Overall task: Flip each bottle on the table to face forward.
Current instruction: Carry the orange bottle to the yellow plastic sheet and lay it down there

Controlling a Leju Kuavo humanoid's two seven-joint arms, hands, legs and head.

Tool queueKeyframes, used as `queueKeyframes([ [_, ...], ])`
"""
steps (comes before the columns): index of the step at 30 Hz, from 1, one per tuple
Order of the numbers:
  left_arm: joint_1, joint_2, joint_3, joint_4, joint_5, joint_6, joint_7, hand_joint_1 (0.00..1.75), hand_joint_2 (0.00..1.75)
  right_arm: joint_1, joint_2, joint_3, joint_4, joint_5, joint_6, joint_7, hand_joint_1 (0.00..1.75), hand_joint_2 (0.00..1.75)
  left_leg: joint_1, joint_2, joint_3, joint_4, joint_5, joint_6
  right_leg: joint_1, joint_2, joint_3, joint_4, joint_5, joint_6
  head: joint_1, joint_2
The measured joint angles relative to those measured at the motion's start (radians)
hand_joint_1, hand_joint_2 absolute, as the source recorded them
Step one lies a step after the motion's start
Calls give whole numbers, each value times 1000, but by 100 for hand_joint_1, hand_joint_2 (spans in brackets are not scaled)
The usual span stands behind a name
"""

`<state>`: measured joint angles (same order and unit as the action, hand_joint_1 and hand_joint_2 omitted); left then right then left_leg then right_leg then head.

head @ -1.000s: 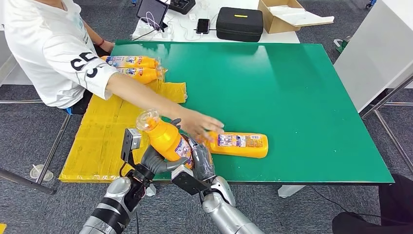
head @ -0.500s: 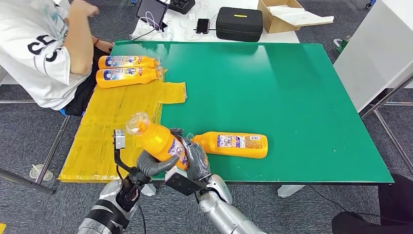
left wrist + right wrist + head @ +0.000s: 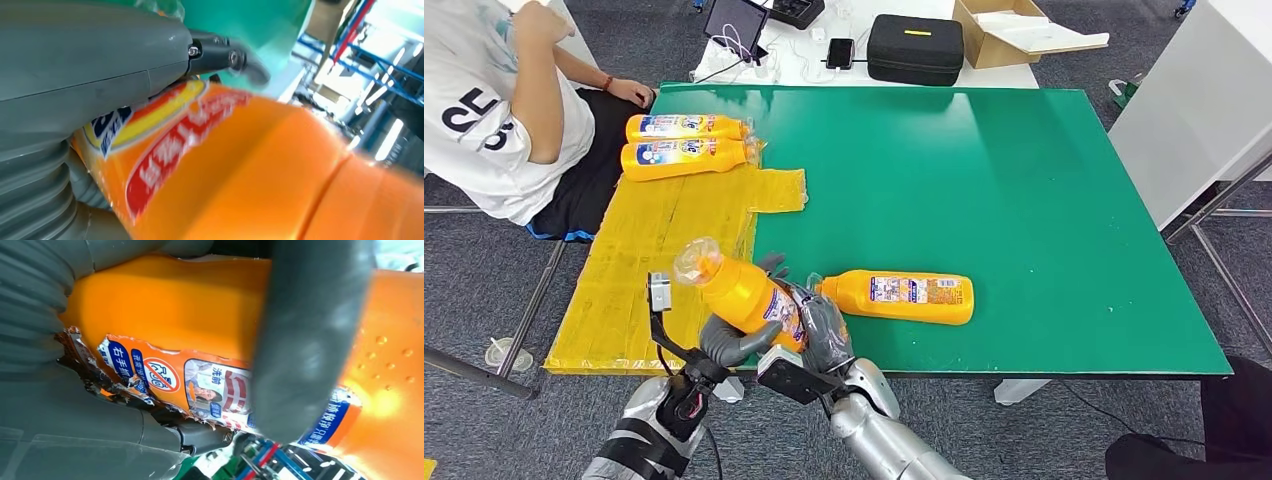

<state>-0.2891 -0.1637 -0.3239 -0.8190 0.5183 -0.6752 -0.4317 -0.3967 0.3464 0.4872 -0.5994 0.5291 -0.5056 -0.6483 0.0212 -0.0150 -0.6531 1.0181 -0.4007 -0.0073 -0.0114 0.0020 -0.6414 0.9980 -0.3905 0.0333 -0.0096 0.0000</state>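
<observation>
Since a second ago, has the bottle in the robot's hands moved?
Yes. The held bottle drifted left, away from the bottle lying on the table.

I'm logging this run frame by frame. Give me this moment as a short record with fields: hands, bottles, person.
left hand: holds the lifted bottle
right hand: also holds that bottle
bottle on green table: one bottle lying flat, label up
bottles on yellow sheet: two bottles side by side
person: seated at the table's far left corner
</observation>
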Motion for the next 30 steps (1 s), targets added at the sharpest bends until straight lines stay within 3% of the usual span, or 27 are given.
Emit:
queueKeyframes([
  [7,0,-3,-19,-1,-111,86,-71,175,175,-4,-1,0,9,4,4,19,175,175,0,0,0,0,0,0,0,0,0,0,0,0,0,0],
  [20,9,-18,-7,-27,-140,142,-77,175,175,-17,-1,0,16,6,15,35,175,175,0,0,0,0,0,0,0,0,-1,0,0,0,0,0],
  [24,10,-20,-2,-32,-141,141,-68,5,175,-19,0,0,17,9,19,39,175,175,0,0,0,0,0,0,0,0,-1,0,0,0,0,0],
  [30,9,-25,13,-32,-127,129,-52,0,175,-21,-1,0,28,17,28,48,175,175,0,0,0,0,0,0,0,1,-1,0,0,0,0,0],
])
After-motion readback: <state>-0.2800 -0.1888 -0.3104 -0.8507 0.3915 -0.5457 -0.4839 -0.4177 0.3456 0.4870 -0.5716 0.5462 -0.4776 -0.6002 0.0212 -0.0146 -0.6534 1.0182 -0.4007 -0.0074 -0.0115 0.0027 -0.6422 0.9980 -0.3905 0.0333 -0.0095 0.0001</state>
